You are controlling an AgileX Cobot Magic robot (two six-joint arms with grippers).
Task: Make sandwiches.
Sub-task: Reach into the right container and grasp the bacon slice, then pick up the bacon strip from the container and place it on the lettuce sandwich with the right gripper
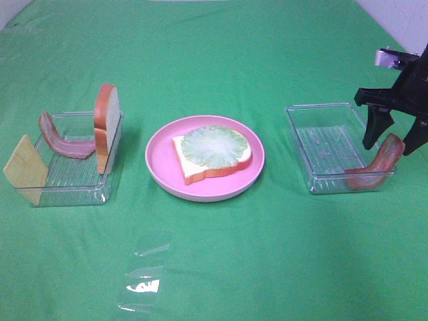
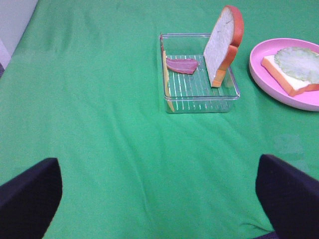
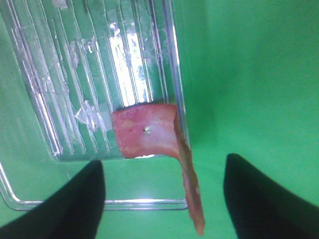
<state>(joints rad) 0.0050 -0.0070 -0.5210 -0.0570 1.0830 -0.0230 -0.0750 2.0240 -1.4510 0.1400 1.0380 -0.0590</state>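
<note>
Bacon strip (image 1: 378, 164): curved, reddish, draped over ribbed clear tray (image 1: 328, 147) wall | right pincer (image 1: 388, 148) spread | left pincer (image 2: 157, 164) spread

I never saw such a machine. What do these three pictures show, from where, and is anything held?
A robot with two arms, each ending in a two-finger gripper. One picture looks down from a high camera; two come from wrist cameras. On the pink plate lies a bread slice under lettuce. The left tray holds an upright bread slice, bacon and cheese. The right gripper hangs open over a bacon strip across the right tray's wall. The left gripper is open too; nothing is held.
</note>
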